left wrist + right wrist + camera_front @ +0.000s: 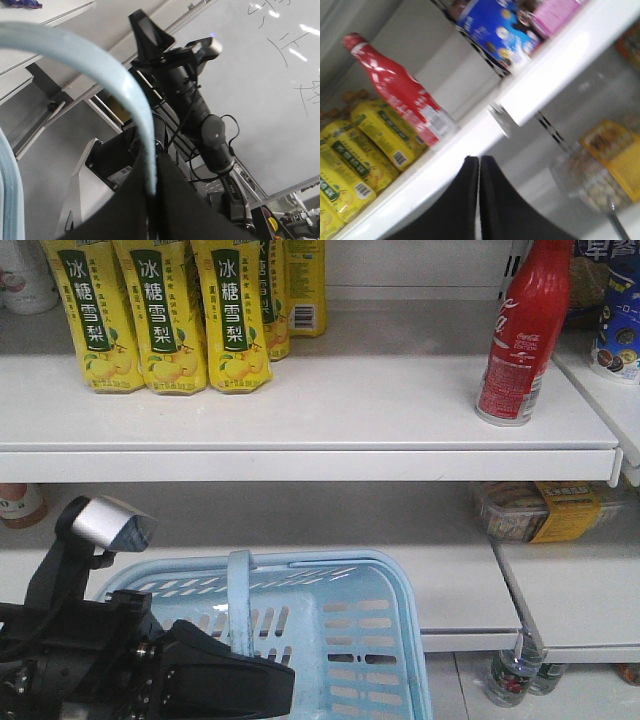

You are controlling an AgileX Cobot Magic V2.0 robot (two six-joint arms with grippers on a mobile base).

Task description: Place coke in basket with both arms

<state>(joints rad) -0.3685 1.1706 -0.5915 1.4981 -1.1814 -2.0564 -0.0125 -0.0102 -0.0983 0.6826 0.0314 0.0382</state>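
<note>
coke (522, 335) stands upright at the right end of the upper shelf (300, 415), well apart from the yellow drink packs (160, 315) at left; basket (375, 635) is low in front of the lower shelf (450, 580), handle (240, 600) raised; left gripper (154, 195) is clamped tight on the basket handle, strap curving up from between the fingers; right gripper (479, 165) is closed, fingers touching, holding nothing; in the right wrist view it is below the shelf edge, clear of the coke

White shelving (330, 410); scribbled whiteboard (260, 110)
</note>
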